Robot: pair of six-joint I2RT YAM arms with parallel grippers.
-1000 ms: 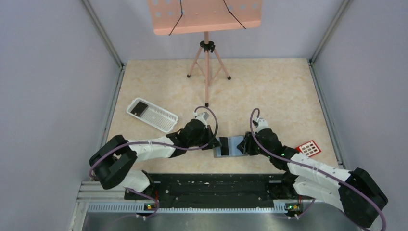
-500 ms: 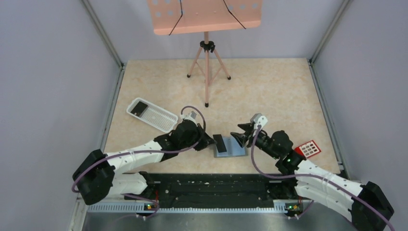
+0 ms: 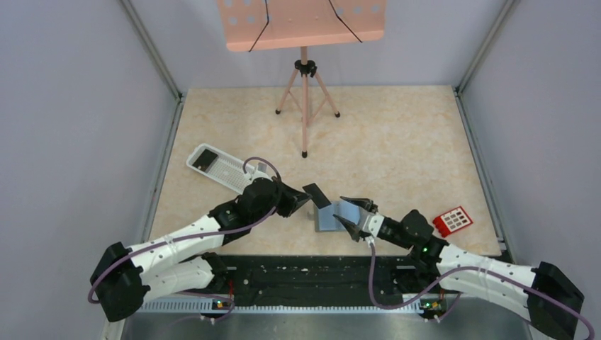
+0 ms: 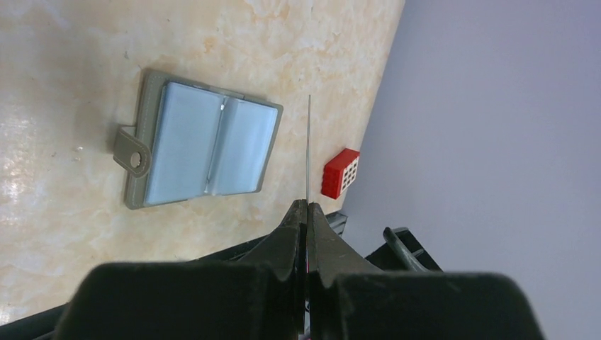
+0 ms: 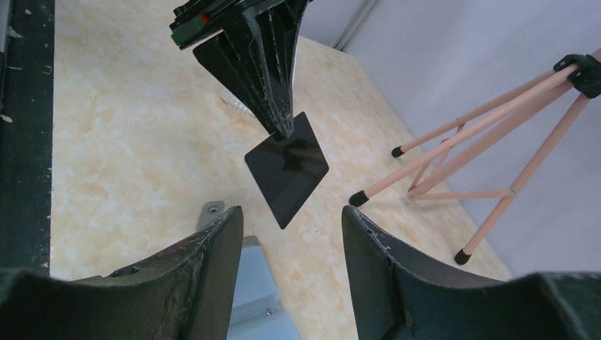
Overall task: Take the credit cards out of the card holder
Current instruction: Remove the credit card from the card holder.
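Observation:
The card holder (image 3: 330, 219) lies open on the table, bluish-grey inside; it also shows in the left wrist view (image 4: 202, 145) and at the bottom of the right wrist view (image 5: 249, 283). My left gripper (image 3: 301, 200) is shut on a dark credit card (image 3: 317, 195) and holds it in the air just left of the holder. The card is edge-on in the left wrist view (image 4: 309, 149) and face-on in the right wrist view (image 5: 287, 168). My right gripper (image 3: 350, 214) is open and empty over the holder's right half. A red block (image 3: 453, 220) with pale squares lies on the table to the right.
A white ribbed tray (image 3: 228, 172) at the left holds a dark card (image 3: 206, 159). A pink music stand's tripod (image 3: 305, 106) stands at the back middle, and also shows in the right wrist view (image 5: 482, 142). Grey walls close in both sides.
My left gripper has drawn the dark card out of the holder and lifted it up and to the left. My right gripper has let go of the holder's right edge, opened and pulled back.

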